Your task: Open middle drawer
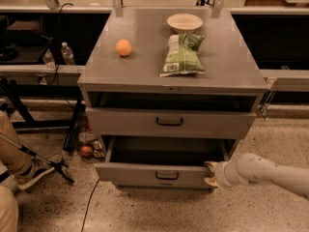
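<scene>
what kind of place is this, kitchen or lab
Likely a lab or workshop, not a home kitchen: a grey metal drawer cabinet on a speckled floor, a loose cable, and the robot gripper at the open middle drawer.

Warm, dim light from above; the bench (145, 71) glows softly, the open drawer (140, 176) is dark inside, the pale hand (211, 174) at its right corner shows bright.
</scene>
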Robot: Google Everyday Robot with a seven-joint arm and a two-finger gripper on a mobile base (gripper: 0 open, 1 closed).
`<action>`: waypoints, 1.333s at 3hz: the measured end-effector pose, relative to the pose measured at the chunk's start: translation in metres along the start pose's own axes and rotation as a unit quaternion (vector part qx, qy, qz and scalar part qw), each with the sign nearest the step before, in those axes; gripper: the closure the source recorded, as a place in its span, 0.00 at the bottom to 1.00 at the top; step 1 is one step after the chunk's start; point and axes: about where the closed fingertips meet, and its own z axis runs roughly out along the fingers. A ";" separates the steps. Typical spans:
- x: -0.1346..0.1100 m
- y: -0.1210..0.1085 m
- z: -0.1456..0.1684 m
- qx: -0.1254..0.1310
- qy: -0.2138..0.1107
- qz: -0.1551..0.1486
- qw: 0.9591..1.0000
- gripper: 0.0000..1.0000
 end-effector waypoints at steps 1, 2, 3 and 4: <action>-0.004 0.013 -0.003 0.004 -0.002 0.010 1.000 1.00; -0.006 0.014 -0.007 0.005 -0.002 0.012 1.000 1.00; -0.016 0.048 -0.012 0.017 -0.005 0.038 0.999 1.00; -0.017 0.047 -0.016 0.017 -0.005 0.038 0.999 1.00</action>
